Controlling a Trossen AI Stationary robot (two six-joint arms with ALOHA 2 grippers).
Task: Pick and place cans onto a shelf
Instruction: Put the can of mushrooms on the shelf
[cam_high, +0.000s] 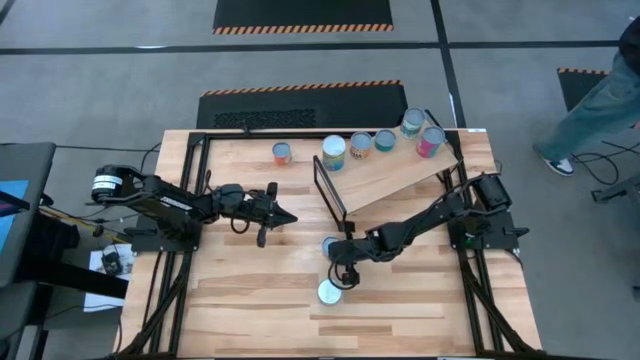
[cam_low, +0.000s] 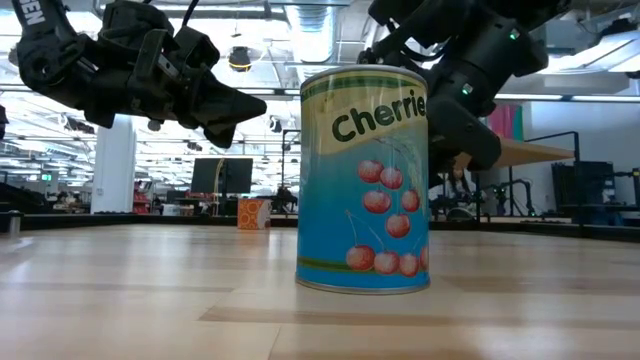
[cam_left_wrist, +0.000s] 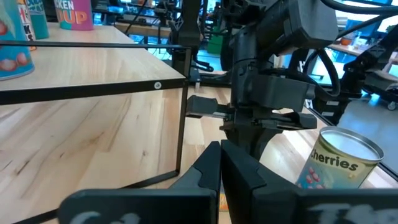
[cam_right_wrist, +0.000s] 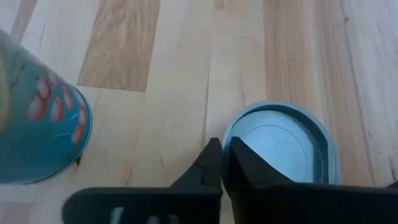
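The right gripper hangs with its dark fingers pinching the rim of a pale-blue-lidded can whose label is hidden from above. Beside it stands the cherries can, a smooth teal cylinder partly cut off in the right wrist view. The left gripper is closed on nothing, hovering over the plank table. Five cans sit on the slanted plywood shelf, an orange one on the table beside it.
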